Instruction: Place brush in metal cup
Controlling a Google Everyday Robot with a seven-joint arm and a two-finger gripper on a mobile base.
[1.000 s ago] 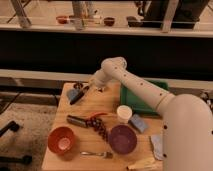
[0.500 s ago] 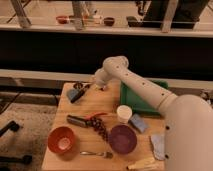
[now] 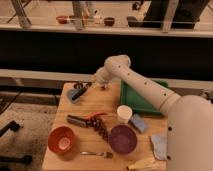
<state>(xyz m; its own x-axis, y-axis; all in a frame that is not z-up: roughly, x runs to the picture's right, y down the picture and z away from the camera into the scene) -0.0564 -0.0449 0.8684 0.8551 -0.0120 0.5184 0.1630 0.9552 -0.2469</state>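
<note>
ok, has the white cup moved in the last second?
No. The white cup stays by the green tray's front-left corner. The hand is at the table's far-left corner beside the metal cup.

Tool [image 3: 97, 81] over table [image 3: 95, 106] far-left corner, beside brush [image 3: 83, 89], metal cup [image 3: 75, 95].

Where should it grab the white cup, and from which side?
Probably its wall just below the rim, from above or from picture-left. The white cup stands upright, mouth up; the green tray lies behind it, the purple bowl in front, a blue-grey object to its picture-right. The gripper is well away, beside the metal cup.
</note>
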